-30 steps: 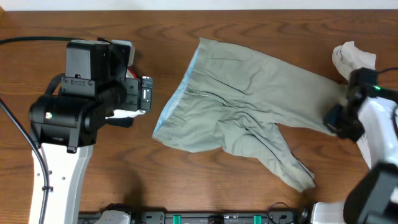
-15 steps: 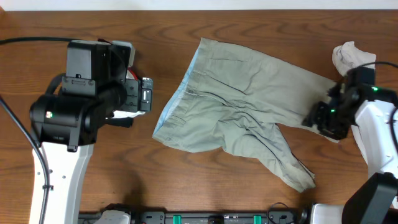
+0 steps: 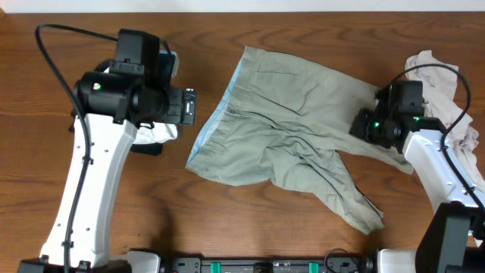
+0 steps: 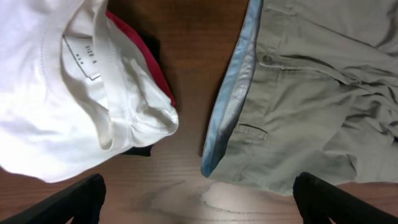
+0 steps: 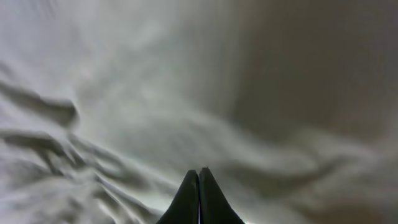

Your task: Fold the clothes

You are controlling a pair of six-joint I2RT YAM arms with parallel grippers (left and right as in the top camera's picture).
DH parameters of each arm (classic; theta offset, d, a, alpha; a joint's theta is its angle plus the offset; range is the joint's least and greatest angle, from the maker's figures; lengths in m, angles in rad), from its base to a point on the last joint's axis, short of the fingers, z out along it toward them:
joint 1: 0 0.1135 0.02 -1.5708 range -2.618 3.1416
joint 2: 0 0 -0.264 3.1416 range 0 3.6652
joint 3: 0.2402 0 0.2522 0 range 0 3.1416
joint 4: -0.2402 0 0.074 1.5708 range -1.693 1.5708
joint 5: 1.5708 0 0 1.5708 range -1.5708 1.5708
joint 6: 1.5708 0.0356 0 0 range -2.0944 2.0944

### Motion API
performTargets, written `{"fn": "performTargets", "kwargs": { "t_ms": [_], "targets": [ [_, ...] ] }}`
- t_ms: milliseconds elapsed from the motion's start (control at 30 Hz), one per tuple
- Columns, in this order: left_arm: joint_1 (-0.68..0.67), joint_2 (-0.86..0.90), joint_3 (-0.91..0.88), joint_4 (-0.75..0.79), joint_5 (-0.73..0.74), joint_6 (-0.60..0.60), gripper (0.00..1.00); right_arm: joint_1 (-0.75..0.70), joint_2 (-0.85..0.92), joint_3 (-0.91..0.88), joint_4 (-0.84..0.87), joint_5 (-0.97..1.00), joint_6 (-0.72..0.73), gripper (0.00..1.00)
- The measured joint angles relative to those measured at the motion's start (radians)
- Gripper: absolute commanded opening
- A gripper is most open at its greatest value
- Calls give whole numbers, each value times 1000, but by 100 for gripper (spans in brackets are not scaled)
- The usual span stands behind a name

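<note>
Grey-green shorts (image 3: 288,114) lie spread and wrinkled on the wooden table (image 3: 318,30), with the blue-lined waistband (image 4: 233,93) at the left. My left gripper (image 3: 187,114) is open and empty. It hovers just left of the waistband, and its fingers frame bare wood in the left wrist view (image 4: 199,202). My right gripper (image 3: 362,125) is shut and sits low over the shorts' right leg. In the right wrist view its fingertips (image 5: 199,171) are pressed together over blurred fabric (image 5: 124,93). I see no cloth between them.
A white shirt (image 4: 56,93) (image 3: 155,135) lies over a red garment (image 4: 144,59) and something black, just left of the shorts under the left arm. A pale crumpled garment (image 3: 439,76) lies at the right edge. A cable loops above the right arm.
My right gripper moved left from the leg's hem onto the middle of the leg. My left gripper moved down, staying near the waistband. The shorts look unchanged.
</note>
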Motion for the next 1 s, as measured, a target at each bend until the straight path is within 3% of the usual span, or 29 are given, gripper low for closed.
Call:
{"fn": "performTargets", "kwargs": {
  "t_ms": [500, 633, 867, 933, 1000],
  "targets": [
    [0, 4, 0, 20, 10, -7, 98, 0, 388, 64, 405, -88, 261, 1],
    [0, 5, 0, 30, 10, -7, 98, 1, 515, 218, 427, -137, 321, 1],
    [0, 5, 0, 36, 10, -7, 98, 43, 818, 661, 393, -249, 369, 2],
    [0, 5, 0, 37, 10, -7, 98, 61, 875, 764, 369, -263, 365, 11],
    [0, 5, 0, 40, 10, -7, 98, 70, 902, 822, 349, -283, 348, 35]
  ]
}}
